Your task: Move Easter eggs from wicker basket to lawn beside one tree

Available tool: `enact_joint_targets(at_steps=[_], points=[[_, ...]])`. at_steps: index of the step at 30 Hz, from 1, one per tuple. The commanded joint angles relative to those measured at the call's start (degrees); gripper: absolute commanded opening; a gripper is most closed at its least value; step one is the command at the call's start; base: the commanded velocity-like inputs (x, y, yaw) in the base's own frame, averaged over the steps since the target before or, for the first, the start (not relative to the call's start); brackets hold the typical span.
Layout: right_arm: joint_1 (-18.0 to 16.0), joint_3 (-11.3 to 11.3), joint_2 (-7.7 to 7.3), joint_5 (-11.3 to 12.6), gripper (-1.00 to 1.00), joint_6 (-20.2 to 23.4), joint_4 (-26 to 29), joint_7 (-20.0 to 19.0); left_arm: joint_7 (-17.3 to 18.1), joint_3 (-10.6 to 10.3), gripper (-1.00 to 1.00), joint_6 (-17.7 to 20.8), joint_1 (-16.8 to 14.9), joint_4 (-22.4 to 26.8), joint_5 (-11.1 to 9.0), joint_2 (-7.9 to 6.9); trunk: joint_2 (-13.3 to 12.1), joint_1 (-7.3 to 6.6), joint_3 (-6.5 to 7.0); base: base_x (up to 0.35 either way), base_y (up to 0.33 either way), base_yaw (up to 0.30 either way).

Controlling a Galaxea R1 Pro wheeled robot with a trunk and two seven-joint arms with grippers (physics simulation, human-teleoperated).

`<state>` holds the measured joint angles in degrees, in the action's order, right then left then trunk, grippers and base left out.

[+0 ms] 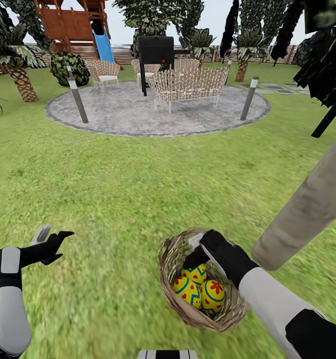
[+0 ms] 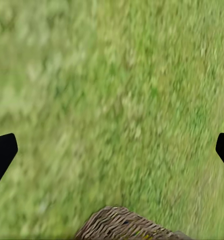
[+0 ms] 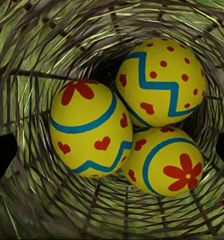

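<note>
The wicker basket [image 1: 187, 311] stands on the lawn [image 1: 113, 189] right beside a tree [image 1: 307, 204] with a thick grey-beige trunk. Three yellow Easter eggs with blue bands and red marks lie inside: one [image 1: 186, 290], a second [image 1: 212, 295] and a third [image 1: 196, 273]. My right gripper [image 1: 192, 252] hangs open over the basket's mouth, fingers pointing down at the eggs. The right wrist view looks straight in at the eggs [image 3: 89, 127], [image 3: 159, 82], [image 3: 164, 160], with nothing between the gripper's [image 3: 112, 152] fingers. My left gripper [image 1: 52, 233] is open over bare grass [image 2: 112, 100], with the basket rim [image 2: 126, 227] at the frame's edge.
A round grey paved patio [image 1: 138, 117] lies ahead with a woven bench [image 1: 187, 85], chairs, a black grill [image 1: 156, 50] and short posts [image 1: 78, 102]. A wooden playset with a blue slide [image 1: 104, 46] and a palm [image 1: 20, 80] stand far left. Dark leaves [image 1: 327, 70] hang at the upper right.
</note>
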<state>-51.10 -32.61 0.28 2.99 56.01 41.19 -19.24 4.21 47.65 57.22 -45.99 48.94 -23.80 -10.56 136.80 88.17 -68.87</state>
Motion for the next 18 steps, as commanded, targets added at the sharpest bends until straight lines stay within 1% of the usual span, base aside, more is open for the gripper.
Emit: enact_joint_targets(at_steps=[1,4,6,7,10,11,12,14,15,17,18], points=[[0.0,-0.6,-0.61,0.2,1.00,0.2,0.1,-0.6,0.4,0.2,1.00,0.3,-0.1,0.0,0.4,0.02,0.0,-0.01,-0.05,0.000,0.000,0.002],[0.0,-1.2,-2.51,0.0,1.00,-0.6,0.2,-1.5,0.4,0.2,1.00,0.3,-0.1,0.0,0.4,-0.03,0.0,-0.01,-0.05,0.000,0.000,0.000],[0.0,-1.4,-3.48,0.1,1.00,-1.4,0.2,-1.9,0.4,0.2,1.00,0.3,-0.1,0.0,0.4,-0.06,0.0,-0.01,-0.05,0.000,0.000,0.000],[0.0,-1.9,-3.74,0.0,1.00,-1.7,0.1,-2.4,0.4,0.2,1.00,0.3,-0.1,0.0,0.4,-0.07,0.0,-0.01,-0.05,0.000,0.000,0.000],[0.0,-4.8,-4.19,-1.3,1.00,-2.2,0.0,-3.5,0.4,0.2,1.00,0.3,-0.1,0.0,0.4,-0.07,0.0,-0.01,-0.05,0.000,0.000,0.000],[0.0,-6.8,-4.62,-3.0,1.00,-4.1,-0.4,-4.4,0.4,0.2,1.00,0.3,-0.1,0.0,0.4,-0.08,0.0,-0.01,-0.05,0.000,0.000,0.000],[0.0,-8.3,-4.99,-6.6,1.00,-9.5,-1.1,-9.5,0.4,0.2,1.00,0.3,-0.1,0.0,0.4,-0.08,0.0,-0.01,-0.05,0.000,0.000,0.000],[0.0,-8.6,-5.05,-9.6,1.00,-12.6,-1.9,-15.5,0.4,0.2,1.00,0.3,-0.1,0.0,0.4,-0.08,0.0,-0.01,-0.05,0.000,0.000,0.000],[0.0,-8.5,-5.00,-12.6,1.00,-14.0,-2.5,-19.2,0.4,0.2,1.00,0.3,-0.1,0.0,0.4,-0.08,0.0,-0.01,-0.05,0.000,0.000,0.000],[0.0,-8.3,-4.88,-17.2,1.00,-15.1,-2.5,-22.5,0.4,0.2,1.00,0.3,-0.1,0.0,0.4,-0.08,0.0,-0.01,-0.05,0.000,0.000,0.000],[0.0,-8.3,-4.84,-18.2,1.00,-15.3,-2.5,-23.1,0.4,0.2,1.00,0.3,-0.1,0.0,0.4,-0.08,0.0,-0.01,-0.05,0.000,0.000,0.000]])
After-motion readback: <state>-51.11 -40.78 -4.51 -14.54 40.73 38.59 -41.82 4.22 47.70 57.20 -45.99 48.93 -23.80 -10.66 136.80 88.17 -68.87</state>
